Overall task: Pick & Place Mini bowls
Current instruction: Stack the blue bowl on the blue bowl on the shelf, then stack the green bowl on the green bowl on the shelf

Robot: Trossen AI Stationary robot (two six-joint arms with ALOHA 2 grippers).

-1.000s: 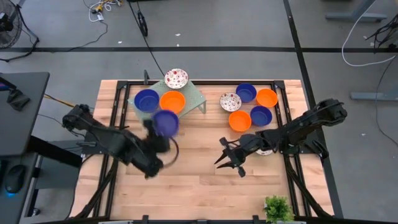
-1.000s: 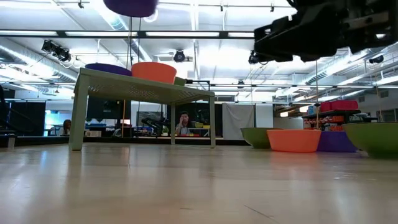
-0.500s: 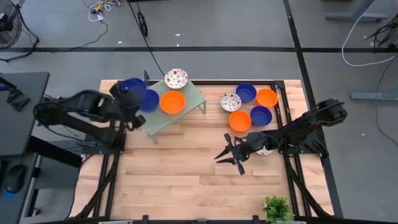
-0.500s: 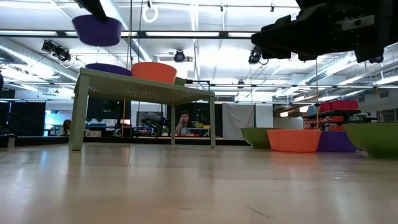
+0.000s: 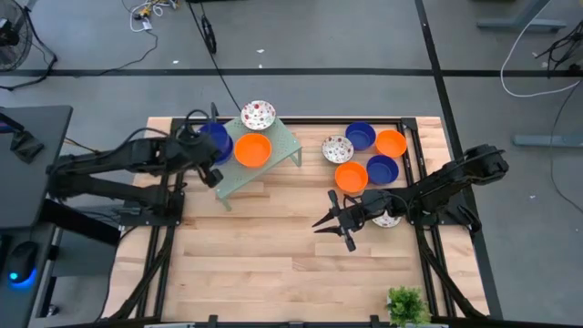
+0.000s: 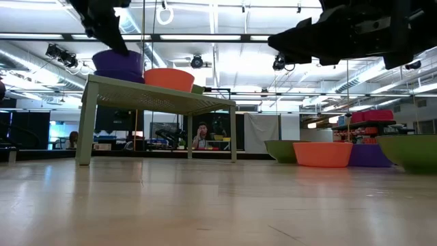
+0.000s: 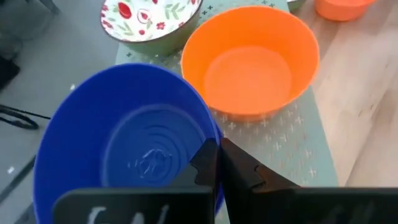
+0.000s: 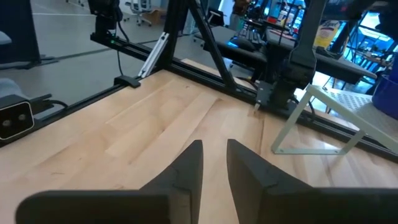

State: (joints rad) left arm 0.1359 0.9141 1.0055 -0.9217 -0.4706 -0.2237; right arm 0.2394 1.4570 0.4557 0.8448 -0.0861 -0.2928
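Blue bowl (image 7: 124,149): on rack (image 5: 282,146), far left, rim pinched by left gripper (image 7: 214,163).
Right gripper (image 5: 330,221): fingers slightly apart, empty, mid-table.

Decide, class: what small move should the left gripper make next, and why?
Probably open and let go. The left gripper is shut on the blue bowl's rim, and that bowl appears already nested on another blue one on the green rack, beside the orange bowl.

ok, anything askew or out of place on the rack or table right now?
Nothing spilled or damaged. The left pincer grips a blue bowl stacked over another on the green rack, beside the orange bowl; all sit upright.
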